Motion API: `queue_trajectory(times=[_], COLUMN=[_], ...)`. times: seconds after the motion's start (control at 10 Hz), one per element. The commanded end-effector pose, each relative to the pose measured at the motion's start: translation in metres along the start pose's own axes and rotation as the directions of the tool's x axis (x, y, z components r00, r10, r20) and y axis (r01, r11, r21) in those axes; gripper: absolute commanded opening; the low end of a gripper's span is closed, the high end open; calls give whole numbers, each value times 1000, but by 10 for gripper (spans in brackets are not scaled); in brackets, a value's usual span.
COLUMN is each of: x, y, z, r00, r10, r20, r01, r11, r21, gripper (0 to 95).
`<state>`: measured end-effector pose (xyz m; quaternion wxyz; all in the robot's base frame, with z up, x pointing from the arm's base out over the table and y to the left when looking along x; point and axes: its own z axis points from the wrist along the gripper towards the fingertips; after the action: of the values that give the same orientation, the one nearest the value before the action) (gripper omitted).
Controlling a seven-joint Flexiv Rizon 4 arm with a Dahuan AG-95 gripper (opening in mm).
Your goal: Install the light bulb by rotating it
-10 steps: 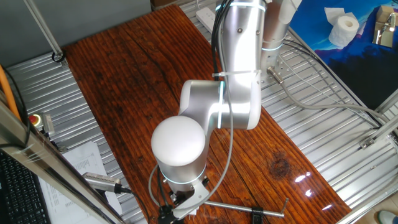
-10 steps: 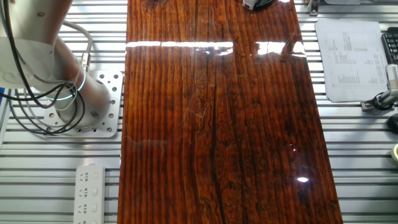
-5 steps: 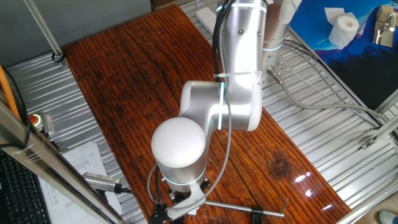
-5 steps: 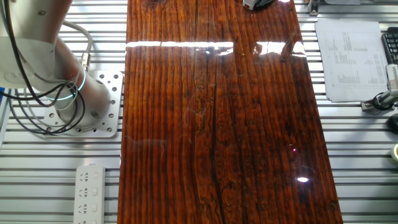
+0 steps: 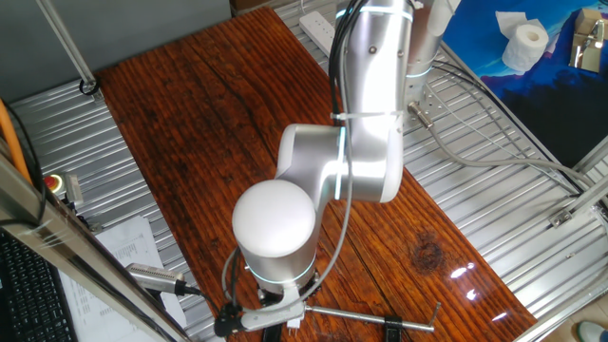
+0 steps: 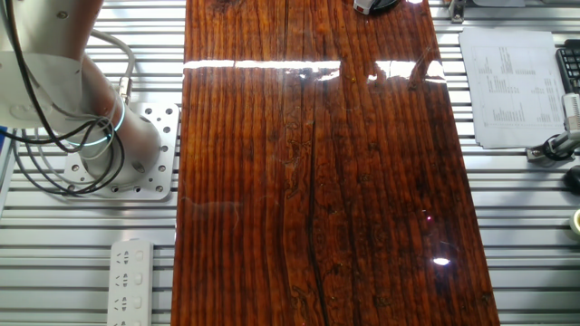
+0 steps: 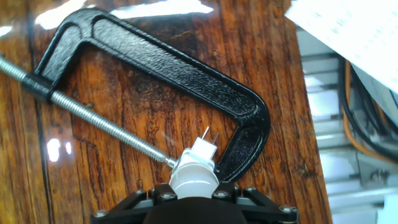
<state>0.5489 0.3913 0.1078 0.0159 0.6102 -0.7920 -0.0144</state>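
1. Dark red-brown wood makes up the table, glossy and streaked with glare; it is the landmark here.
2. The silver arm leans out over the table's middle in one fixed view, its round white joint cap toward the near end. In the other fixed view only its base shows, on a perforated plate beside the table's left edge.
3. A black C-clamp lies flat on the table in the hand view, its threaded screw running across the open side.
4. A printed sheet lies off the table's right edge; a white power strip lies off its left edge.
5. The gripper is at the bottom of the hand view, above the table and clenched on the bulb.
6. The bulb is white, held over the table near the screw's tip, its pale base and two thin pins pointing toward the clamp's curved jaw.
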Motion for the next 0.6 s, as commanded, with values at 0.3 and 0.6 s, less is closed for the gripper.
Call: queue_trajectory(times=[0.3, 0.6], x=[0, 0], y=[-2, -2], z=[0, 0], r00=[978, 950], r10=[210, 311], r20=[0, -1], r01=[-210, -311], r11=[978, 950], r21=[-3, -4], gripper=[190, 190])
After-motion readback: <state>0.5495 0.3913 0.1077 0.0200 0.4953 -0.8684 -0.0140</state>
